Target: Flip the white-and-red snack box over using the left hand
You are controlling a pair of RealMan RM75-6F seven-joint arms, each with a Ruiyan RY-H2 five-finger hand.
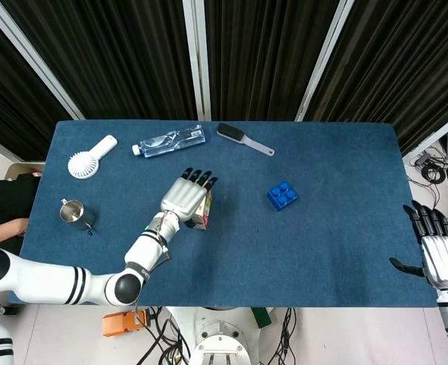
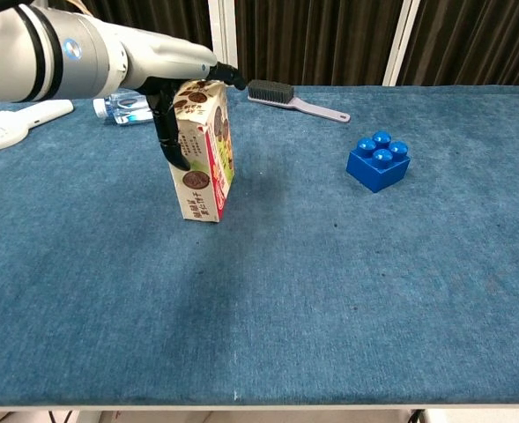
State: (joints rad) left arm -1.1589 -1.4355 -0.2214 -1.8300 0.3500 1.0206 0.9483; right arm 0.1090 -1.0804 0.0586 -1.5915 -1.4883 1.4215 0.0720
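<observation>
The white-and-red snack box (image 2: 208,159) stands upright on the blue table, left of centre. In the head view only its right part (image 1: 203,211) shows under my left hand (image 1: 184,196). That hand (image 2: 158,57) lies across the top of the box, fingers stretched out flat past its far edge. Its thumb (image 2: 173,141) runs down the box's left face and touches it. My right hand (image 1: 439,256) hangs open off the table's right edge, far from the box, holding nothing.
A blue brick (image 1: 282,195) sits right of the box. Along the far edge lie a water bottle (image 1: 169,141), a dark brush (image 1: 243,138) and a white round brush (image 1: 89,157). A metal cup (image 1: 73,213) stands near the left edge.
</observation>
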